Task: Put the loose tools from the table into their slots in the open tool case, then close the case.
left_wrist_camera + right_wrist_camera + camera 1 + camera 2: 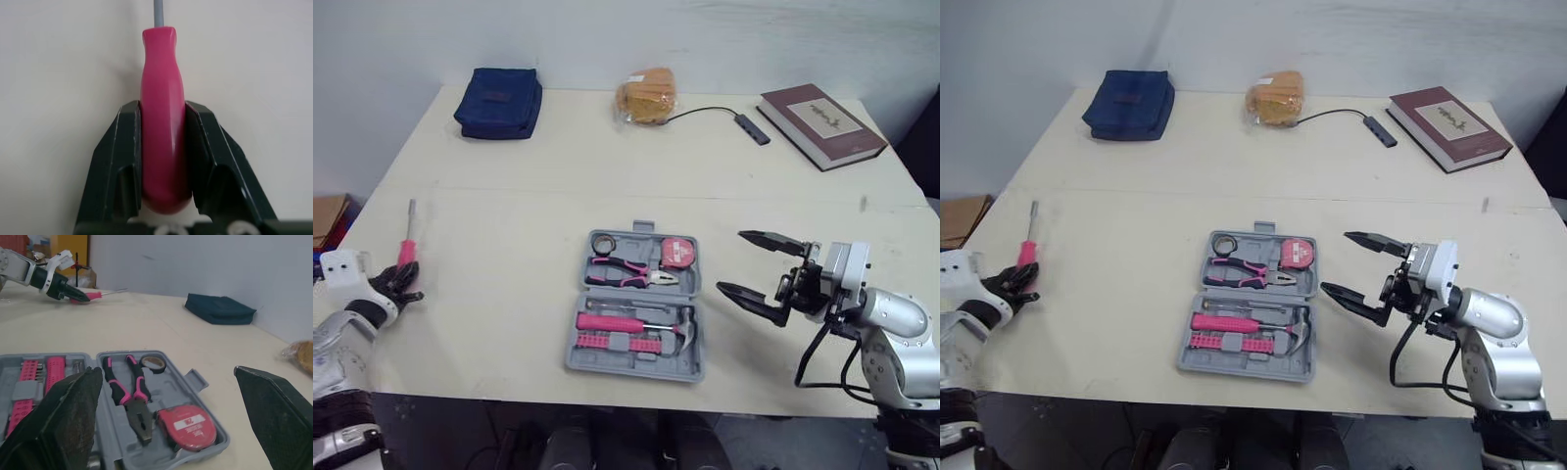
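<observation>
While my left gripper (pixel 404 282) is clenched on the pink screwdriver (pixel 408 240) at the left edge of the table (pixel 509 186), well apart from the open tool case (pixel 696 290), my right gripper (pixel 729 261) gapes empty just beside that case. The label on the tape measure (pixel 677 254) is too small to read.

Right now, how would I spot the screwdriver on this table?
Start at the big cream table and go to its left edge. The screwdriver sits there, handle clamped in the left gripper. It's the only pink tool outside the grey tool case.
</observation>
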